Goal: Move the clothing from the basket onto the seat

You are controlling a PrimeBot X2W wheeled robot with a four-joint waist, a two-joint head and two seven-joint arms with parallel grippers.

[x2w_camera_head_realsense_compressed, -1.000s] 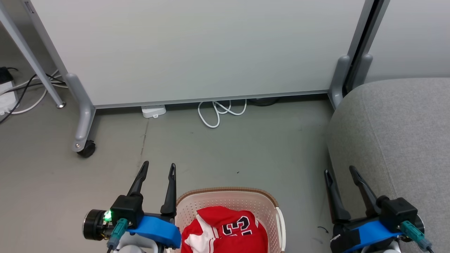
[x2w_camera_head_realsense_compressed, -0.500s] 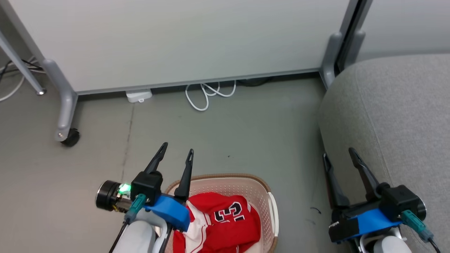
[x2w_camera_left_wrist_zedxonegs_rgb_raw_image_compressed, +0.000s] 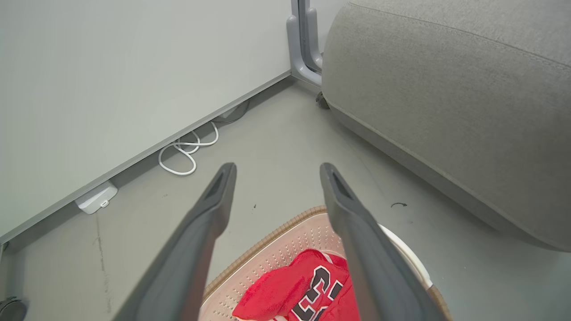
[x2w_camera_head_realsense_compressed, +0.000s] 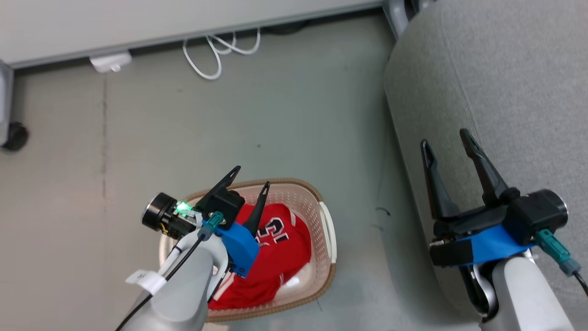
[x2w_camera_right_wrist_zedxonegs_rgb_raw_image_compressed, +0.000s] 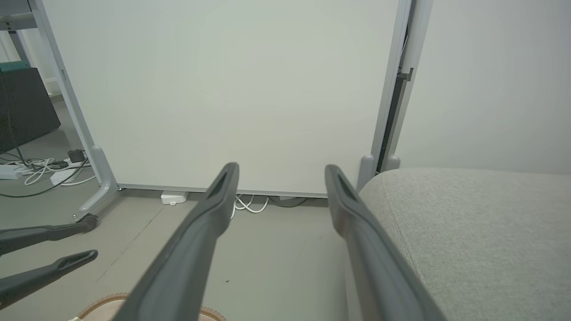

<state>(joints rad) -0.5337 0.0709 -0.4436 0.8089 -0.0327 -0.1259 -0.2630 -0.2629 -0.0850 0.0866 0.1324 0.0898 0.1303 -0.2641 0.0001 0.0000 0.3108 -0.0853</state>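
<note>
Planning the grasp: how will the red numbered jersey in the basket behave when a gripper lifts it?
The red numbered jersey lies crumpled in the cream perforated plastic basket, so it will probably hang limp. It looks thin, so likely light. Trailing cloth may drag across the rim.

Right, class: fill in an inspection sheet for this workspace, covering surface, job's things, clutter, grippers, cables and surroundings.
Surface: grey floor, with a small dark scuff near the seat.
Job's things: red numbered clothing lies in the basket; the seat stands to its right, with no clothing on it in view.
Clutter: white box by the panel.
Grippers: left gripper open above the basket, empty; right gripper open at the seat's edge, empty.
Cables: white cable coiled at the panel's foot.
Surroundings: pale panel; one castor.
</note>
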